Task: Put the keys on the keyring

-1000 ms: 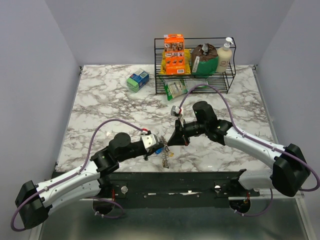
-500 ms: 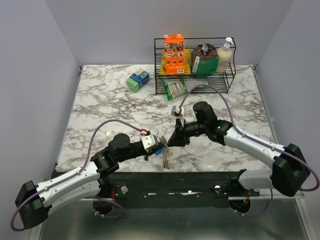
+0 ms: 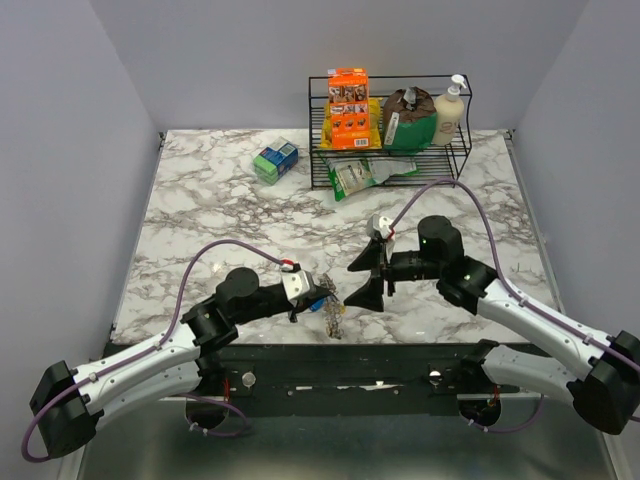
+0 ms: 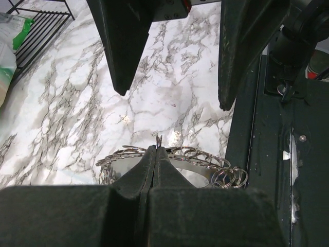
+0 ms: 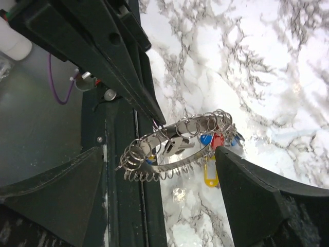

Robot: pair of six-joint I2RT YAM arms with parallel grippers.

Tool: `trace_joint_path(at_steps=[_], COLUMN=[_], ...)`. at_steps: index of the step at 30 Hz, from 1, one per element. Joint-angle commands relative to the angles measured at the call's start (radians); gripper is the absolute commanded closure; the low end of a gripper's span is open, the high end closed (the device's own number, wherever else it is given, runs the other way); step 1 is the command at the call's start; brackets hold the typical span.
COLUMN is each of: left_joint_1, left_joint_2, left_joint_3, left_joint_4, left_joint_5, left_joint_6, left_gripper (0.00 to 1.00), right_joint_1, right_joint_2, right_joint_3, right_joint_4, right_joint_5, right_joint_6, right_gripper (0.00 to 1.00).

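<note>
Here, left end effector [image 4: 156,150] clenched on the keyring [image 5: 180,160], right end effector [image 3: 358,283] spread wide, holding nothing

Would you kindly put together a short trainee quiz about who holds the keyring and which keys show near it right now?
1. True or false: the right gripper is shut on the keyring.
2. Which one is pinching the keyring? A) the left gripper B) the right gripper C) neither
3. Fill in: in the right wrist view, the keys at the keyring show blue, red and ____ heads.

Key: 1 false, its jaws stand wide open on either side of the ring; 2 A; 3 yellow.
</note>
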Motion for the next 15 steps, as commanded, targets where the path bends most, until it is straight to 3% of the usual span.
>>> trace_joint_path(at_steps=[1,7,9,15], left_joint_1=[-0.006,-0.006,-0.006,-0.006], left_joint_2=[-0.022,-0.039,-0.039,-0.055], left_joint_3=[0.001,-0.008,-0.006,-0.014], left_joint_4=[0.089,0.137,0.147,0.175], left_joint_5=[0.069,0.212,0.241,0.24], left_joint_6=[0.002,0.011,0.007,0.004], left_gripper=[1.0,1.0,1.0,1.0], right_joint_1=[0.001,0.001,0.0,0.0], right_joint_2=[-0.044,-0.056,-0.043,-0.01], right_joint_3=[-0.024,-0.032,-0.021,-0.006], right_joint_4=[0.07,0.114,0.116,0.143], right_joint_5=[-0.02,-0.09,-0.123,-0.213], right_joint_6=[-0.044,-0.027,-0.015,0.035], right_gripper=[0.03,0.09,0.18,0.34])
